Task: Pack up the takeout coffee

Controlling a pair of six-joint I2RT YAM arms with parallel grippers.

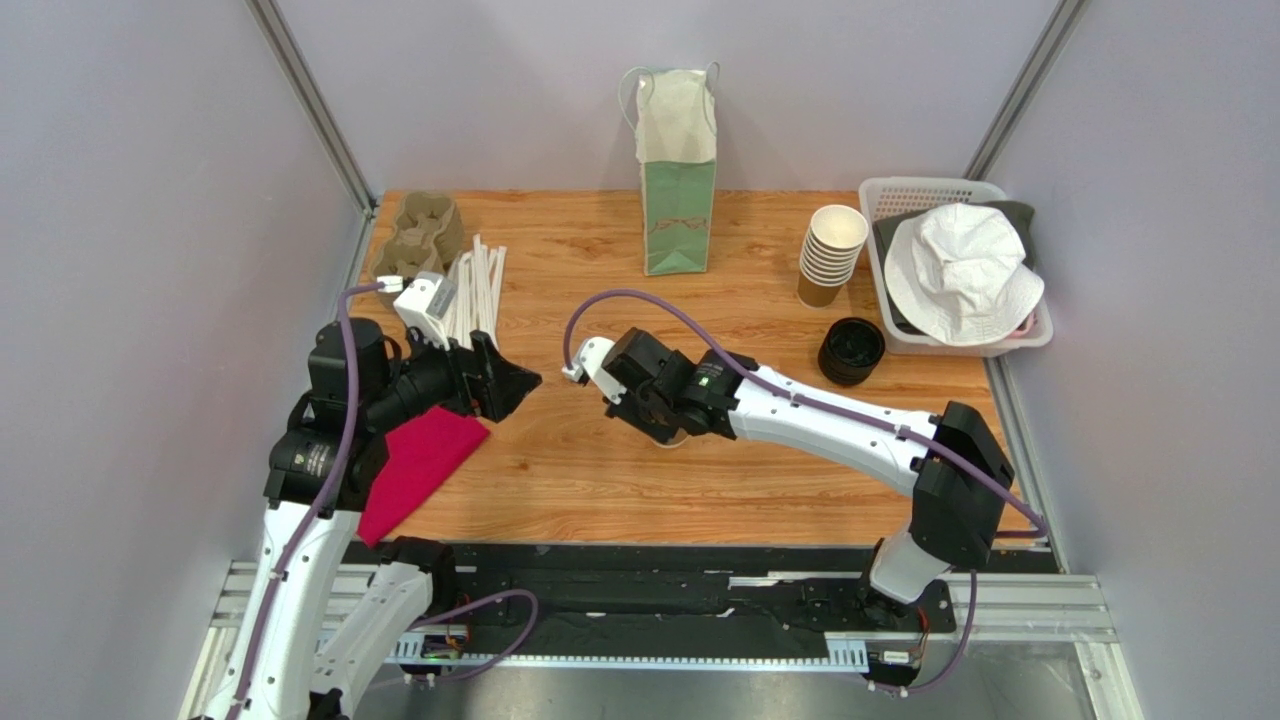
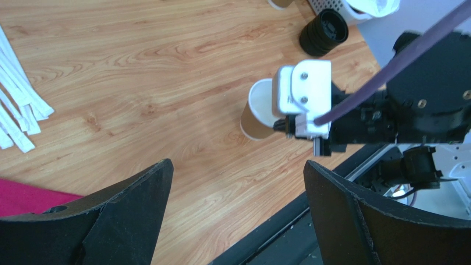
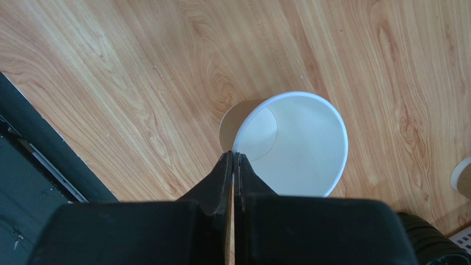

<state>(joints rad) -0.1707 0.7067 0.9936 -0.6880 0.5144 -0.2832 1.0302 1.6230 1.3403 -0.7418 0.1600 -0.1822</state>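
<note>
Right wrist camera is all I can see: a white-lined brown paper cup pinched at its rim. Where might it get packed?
Observer: Probably the tall green paper bag standing open at the far edge of the wooden table, beyond the brown paper cup.
Operator: Is the other arm busy?
Observer: No, the left gripper hangs open and empty near a red cloth.
Operator: Any lids around?
Observer: A stack of black round plastic lids sits beside a white plastic basket.

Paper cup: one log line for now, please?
right gripper: shut on paper cup rim | paper cup: lidless | left gripper: open, empty
</note>
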